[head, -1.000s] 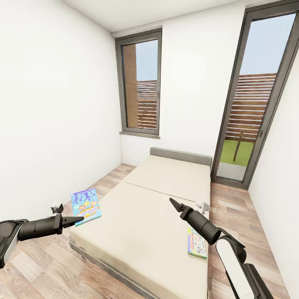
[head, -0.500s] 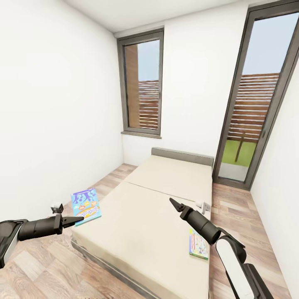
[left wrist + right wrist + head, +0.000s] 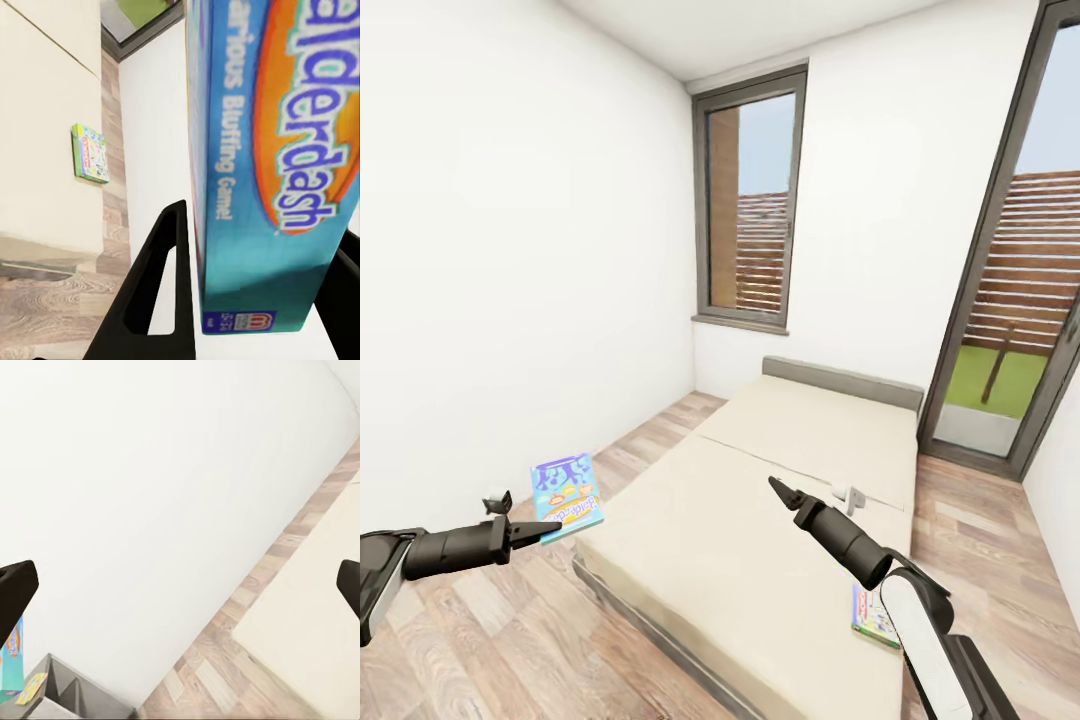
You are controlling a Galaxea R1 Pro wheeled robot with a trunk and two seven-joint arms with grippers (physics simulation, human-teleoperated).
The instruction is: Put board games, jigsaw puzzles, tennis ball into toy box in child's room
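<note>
Two board games show in the head view. The blue game (image 3: 566,495) sits at lower left of the frame, held up off the floor (image 3: 510,640) at the tips of the left gripper (image 3: 548,528), whose fingers are clamped on its near edge. The green-edged game (image 3: 874,614) lies flat at lower right, on the near corner of the bed (image 3: 780,520), partly behind the right arm. The bed runs from lower centre back to a grey headboard (image 3: 842,378) under the far wall, between a tall window (image 3: 752,205) and a glass door (image 3: 1010,300) at the right edge. The right gripper (image 3: 778,490) hangs over the mattress at centre; here its fingers look close together, holding nothing.

In the left wrist view the blue game (image 3: 274,150) fills the right half, standing on edge between the two dark fingers (image 3: 161,292), which pinch it. At left centre the green-edged game (image 3: 90,153) lies small on the beige bed (image 3: 45,150).

In the right wrist view the fingertips (image 3: 15,589) sit at the opposite side edges, spread wide with nothing between them. Behind them are white wall, a strip of floor (image 3: 247,607) and the bed (image 3: 315,622) at lower right. A sliver of the blue game (image 3: 13,656) shows at lower left.
</note>
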